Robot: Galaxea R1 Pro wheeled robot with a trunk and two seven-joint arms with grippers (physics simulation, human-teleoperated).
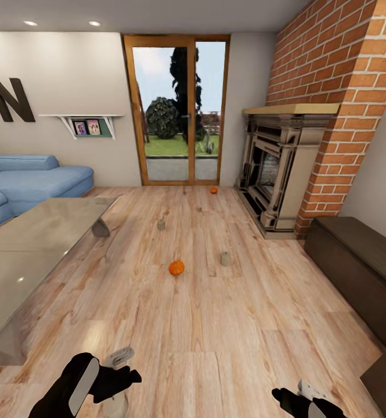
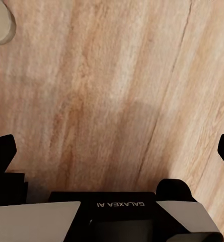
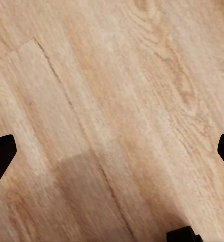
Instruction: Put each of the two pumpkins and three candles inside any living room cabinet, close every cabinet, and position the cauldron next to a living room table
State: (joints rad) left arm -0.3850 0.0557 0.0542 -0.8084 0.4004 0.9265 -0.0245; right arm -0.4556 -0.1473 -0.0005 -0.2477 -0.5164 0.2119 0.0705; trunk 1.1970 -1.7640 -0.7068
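Both grippers, left gripper (image 1: 118,371) and right gripper (image 1: 300,395), hang low with fingers spread wide, empty. Beyond them, relative to the fireplace (image 1: 277,174): the near pumpkin (image 1: 176,267) and a candle (image 1: 225,258) lie on open floor before it; rolling away at a clumsy pinch seems likely.

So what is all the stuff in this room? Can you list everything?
pumpkins: 2, orange, on the wood floor; near one mid-room, far one by the glass door
candles: 3 seen, grey-tan, on the floor; one right of the near pumpkin, one near the table's far end, one by the left gripper
table: 1, glossy grey, left
cabinet: 1, dark brown, right wall, closed
sofa: 1, blue, far left
fireplace: 1, dark, in red brick wall
glass door: 1, wood frame, back wall
shelf: 1, white, with pictures
left gripper: black and white, bottom left, jaws open over bare floor
right gripper: black and white, bottom right, jaws open
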